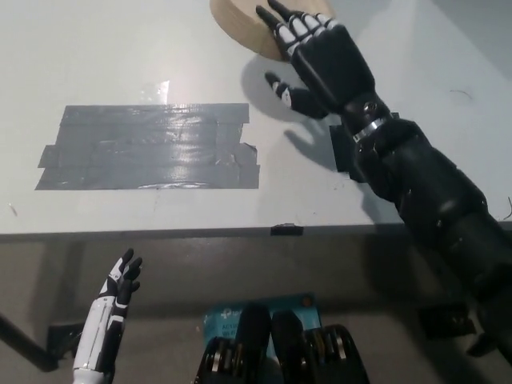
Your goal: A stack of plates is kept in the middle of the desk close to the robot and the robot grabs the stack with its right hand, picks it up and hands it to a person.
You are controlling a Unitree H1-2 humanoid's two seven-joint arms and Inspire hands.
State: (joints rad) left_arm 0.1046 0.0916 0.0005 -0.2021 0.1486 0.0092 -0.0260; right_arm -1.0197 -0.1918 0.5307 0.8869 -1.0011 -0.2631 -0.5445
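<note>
The stack of plates [244,20] is sitting at the very top of the head view, at about twelve o'clock, with only its lower part inside the picture — a pale tan, rounded edge cut off by the frame. It is being held up off the desk [120,56], and its shadow is falling on the pale surface just below it.

The black right hand [308,56] is reaching far up toward twelve o'clock, its arm stretching in from the five o'clock corner across the desk's near edge. The hand is open against the stack at its right side: the fingers [280,20] are lying over the top edge of the plates, with white segments showing on their backs, and the thumb [280,86] is sticking out lower down, toward the left. The thumb is standing apart from the plates.

A large patch of grey tape [148,146], made of several overlapping strips, is lying flat on the desk at about ten o'clock from the picture's middle, well apart from the stack and the hand. A small dark mark [286,230] is sitting on the desk's front edge near six o'clock.

The white left hand [122,282] is resting low at seven o'clock, below the desk's edge — its fingers are pointing upward and spreading slightly apart, holding nothing.
</note>
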